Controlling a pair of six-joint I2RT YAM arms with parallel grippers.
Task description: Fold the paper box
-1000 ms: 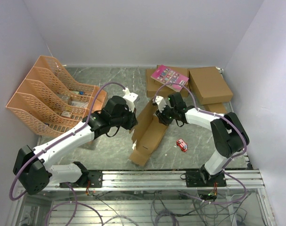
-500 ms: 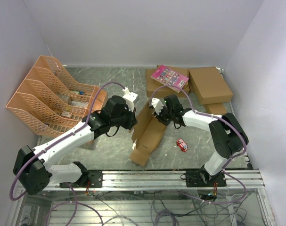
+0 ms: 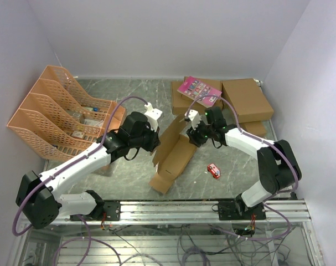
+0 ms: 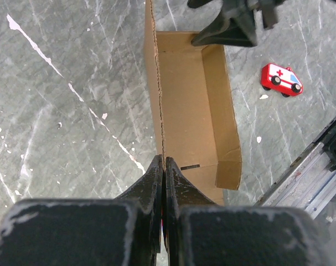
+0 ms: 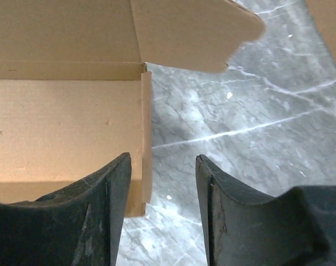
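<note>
Brown paper box (image 3: 176,155): long axis diagonal, near-left to far-right.

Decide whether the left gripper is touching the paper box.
Touching. The left wrist view shows the left gripper pinched shut on the top edge of an upright side wall of the paper box, with no gap.

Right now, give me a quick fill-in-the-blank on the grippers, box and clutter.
1. The left gripper is ___ on the box wall.
2. The right gripper, at the box's far end, is ___.
3. The red and white toy beside the box is an ___.
4. The booklet at the back is ___ in colour.

Missing words: shut; open; ambulance; pink.
</note>
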